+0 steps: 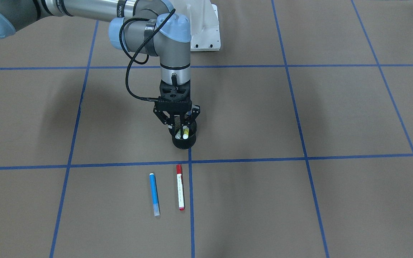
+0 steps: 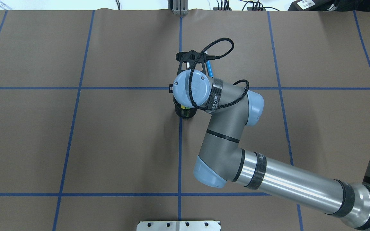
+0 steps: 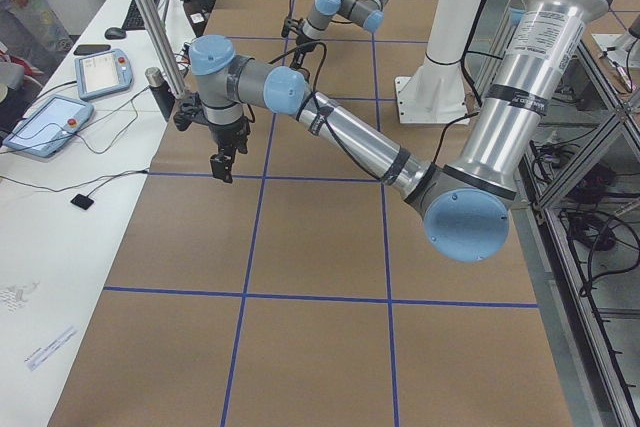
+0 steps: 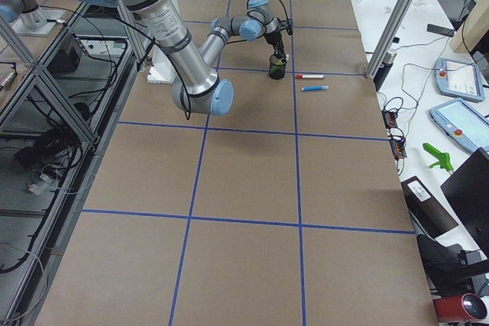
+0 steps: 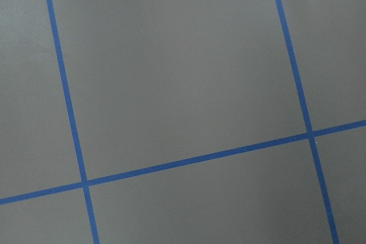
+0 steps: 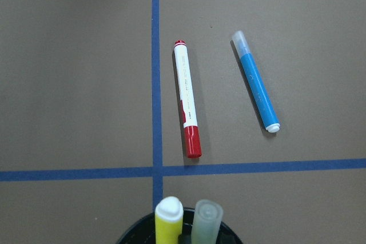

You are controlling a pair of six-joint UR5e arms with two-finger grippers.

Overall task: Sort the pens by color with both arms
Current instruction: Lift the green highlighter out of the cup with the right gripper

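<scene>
The yellow pen (image 1: 185, 134) and the green pen (image 1: 178, 135) stood side by side in the black cup (image 1: 184, 142), with their tops poking out. The blue pen (image 1: 154, 194) and the red-capped pen (image 1: 180, 186) lay flat on the table (image 1: 299, 215). They were close to each other but not touching. They were on the far side of the cup from the robot, across a blue line (image 1: 249, 159). The red-capped pen lay just beside another blue line, with its red cap pointing at the cup. The blue pen's clear cap pointed away from the cup.

The right gripper (image 1: 181, 124) hung at a tilt over the cup. Its fingers were apart, one on each side of the green pen's top, and they did not squeeze either pen. The right arm (image 2: 223, 134) reached in over the middle of the table.

The left gripper (image 3: 222, 160) was well away from the pens and hung above bare table. I could not tell if its fingers were apart or together. Its wrist camera saw only brown table and blue lines.
</scene>
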